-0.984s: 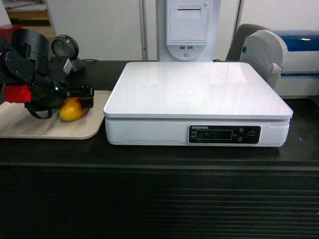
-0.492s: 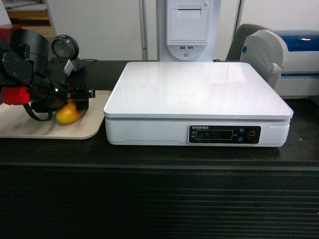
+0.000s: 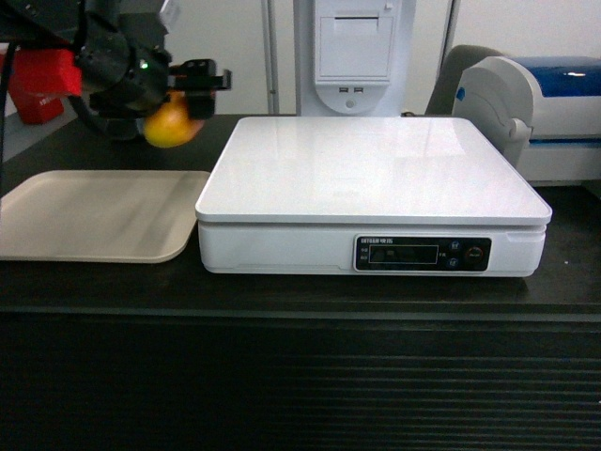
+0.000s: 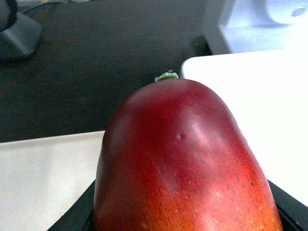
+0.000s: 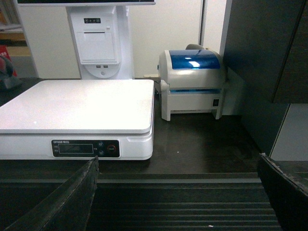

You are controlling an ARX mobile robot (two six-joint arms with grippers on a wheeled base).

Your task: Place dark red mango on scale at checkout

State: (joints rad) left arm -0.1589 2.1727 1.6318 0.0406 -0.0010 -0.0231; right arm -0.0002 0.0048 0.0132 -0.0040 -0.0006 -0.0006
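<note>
My left gripper (image 3: 178, 99) is shut on the dark red mango (image 3: 170, 123), holding it in the air above the black checkout (image 3: 300, 291) counter, just left of the scale's back left corner. In the left wrist view the mango (image 4: 183, 163) fills the frame, red with an orange lower end and a green stem tip. The white scale (image 3: 376, 174) sits mid-counter with its platter bare and its dark display panel (image 3: 423, 254) facing me. My right gripper (image 5: 178, 192) is open, low in front of the counter's ribbed face, with nothing between its fingers.
A beige tray (image 3: 94, 211) lies bare left of the scale. A white receipt printer column (image 3: 354, 52) stands behind the scale. A blue-topped label printer (image 3: 540, 103) sits at the right. A grey stand base (image 4: 17, 33) is on the counter behind the tray.
My left gripper has lifted the mango off the beige tray and carried it up and to the right, toward the scale's back left corner. The tray is now bare.
</note>
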